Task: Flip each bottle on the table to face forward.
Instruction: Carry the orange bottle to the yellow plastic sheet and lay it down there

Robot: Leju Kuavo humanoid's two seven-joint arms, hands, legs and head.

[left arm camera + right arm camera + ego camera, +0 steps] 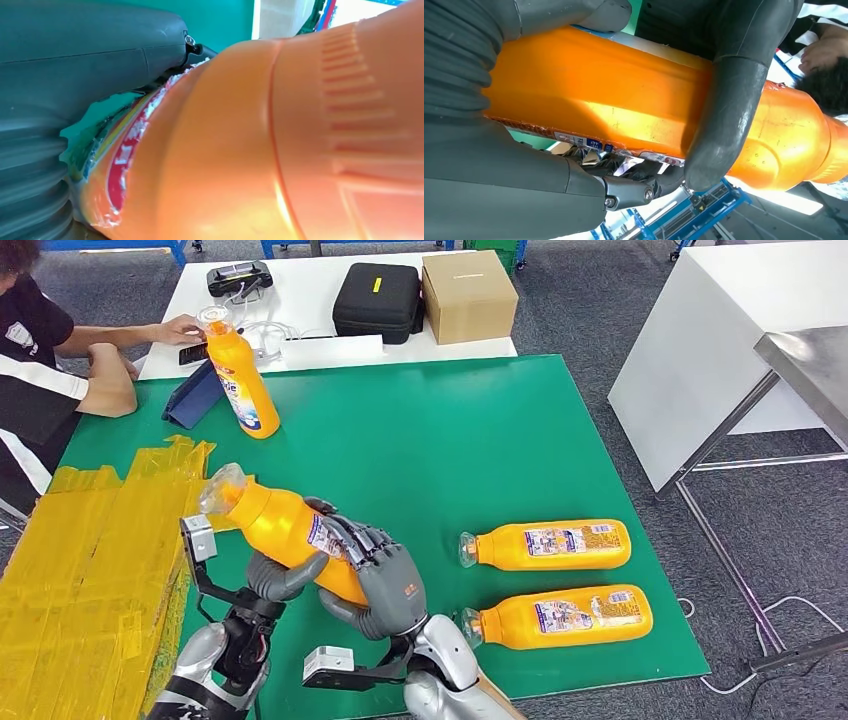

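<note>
We judge the orange bottle [285, 535], clasped mid-body by both the left robot hand [280, 578] and right robot hand [385, 580], stiff, smooth, probably slippery, so best gripped around its waist.

Both silver arms rise from 6 o'clock; the left hand [283, 578] and right hand [385, 585] clasp the orange bottle [285, 533] together.
</note>
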